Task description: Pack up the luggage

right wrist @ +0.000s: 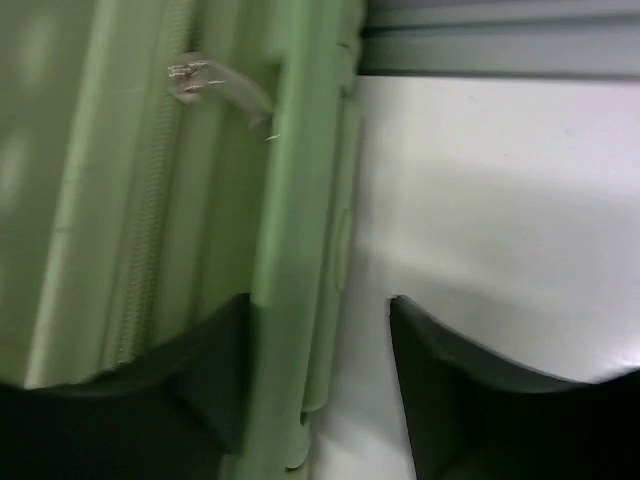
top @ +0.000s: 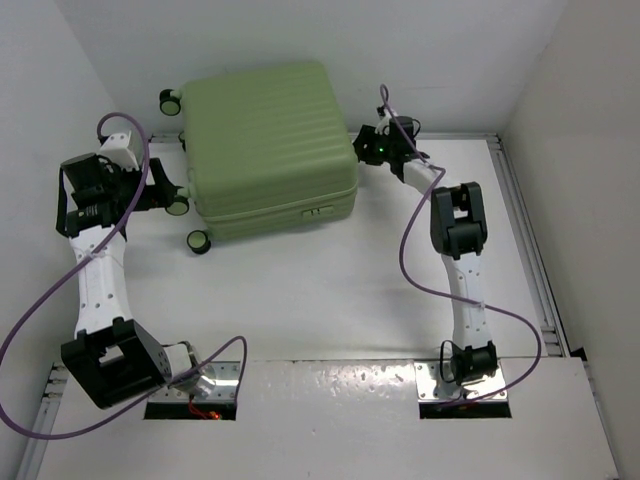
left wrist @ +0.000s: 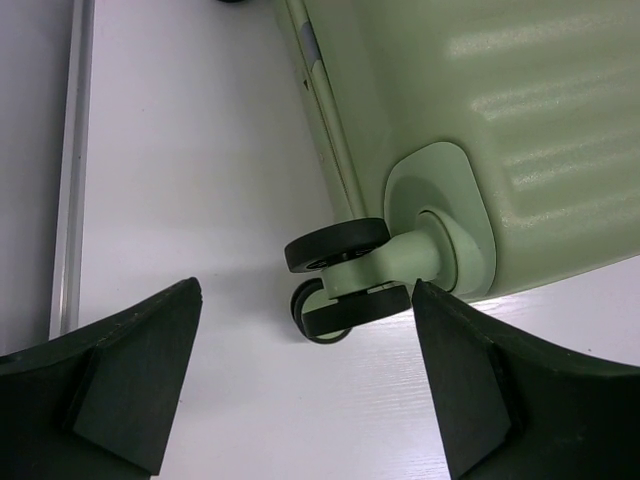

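Observation:
The luggage point(top: 268, 145) is a pale-green ribbed suitcase lying flat and closed at the back middle of the table. My left gripper point(top: 163, 193) is at its left side, open, with a black-and-green wheel point(left wrist: 340, 272) just ahead of its wide-apart fingers point(left wrist: 150, 370). My right gripper point(top: 362, 148) is at the suitcase's right side. Its jaws straddle a green ridge point(right wrist: 300, 300) along that side: one finger point(right wrist: 215, 370) lies against the shell, the other point(right wrist: 450, 390) stands apart over the white table. A metal zipper pull point(right wrist: 215, 85) shows further up the seam.
A metal rail point(left wrist: 70, 180) runs along the table's left edge and another point(right wrist: 500, 45) along the back. White walls close in the table on three sides. A small lock point(top: 318, 212) sits on the suitcase's near side. Purple cables point(top: 420, 240) loop from both arms.

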You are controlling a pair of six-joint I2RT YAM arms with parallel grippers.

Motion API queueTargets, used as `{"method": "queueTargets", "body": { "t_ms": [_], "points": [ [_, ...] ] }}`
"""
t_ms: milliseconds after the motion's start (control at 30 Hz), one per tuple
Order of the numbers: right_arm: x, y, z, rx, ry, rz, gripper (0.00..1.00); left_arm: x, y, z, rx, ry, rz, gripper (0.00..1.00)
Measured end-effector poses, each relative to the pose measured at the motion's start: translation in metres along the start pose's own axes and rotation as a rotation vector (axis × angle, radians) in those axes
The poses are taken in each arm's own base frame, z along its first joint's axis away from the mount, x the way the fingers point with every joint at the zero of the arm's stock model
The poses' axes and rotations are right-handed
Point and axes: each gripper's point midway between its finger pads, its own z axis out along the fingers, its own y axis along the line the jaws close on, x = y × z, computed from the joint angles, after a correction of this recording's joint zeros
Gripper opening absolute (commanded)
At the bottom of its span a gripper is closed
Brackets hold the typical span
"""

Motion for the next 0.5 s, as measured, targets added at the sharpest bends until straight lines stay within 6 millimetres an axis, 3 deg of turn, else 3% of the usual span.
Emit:
{"method": "queueTargets", "body": {
  "t_ms": [33,100,133,233,400,500],
  "points": [
    [0.0,0.005,0.001,-0.006,0.006,-0.033,0.4,0.0,0.001,0.0,-0.002,0.002,0.001,0.92],
    [-0.001,0.014,0.003,-0.006,0.014,-0.104,0.32,0.0,0.002,0.0,-0.008,0.002,0.007,0.92],
    [-0.002,0.018,0.003,-0.003,0.018,-0.137,0.21,0.001,0.002,0.0,-0.01,0.002,0.012,0.92],
    [-0.001,0.021,0.001,0.022,0.029,-0.207,0.0,0.001,0.004,0.0,-0.015,0.003,0.026,0.92],
    [0.002,0.02,-0.005,0.077,0.01,-0.248,0.0,-0.003,0.004,-0.004,-0.018,-0.009,0.057,0.92],
    [0.017,0.023,-0.027,0.1,0.024,-0.225,0.0,-0.01,0.0,-0.012,-0.016,-0.035,0.085,0.92]
  ]
}}
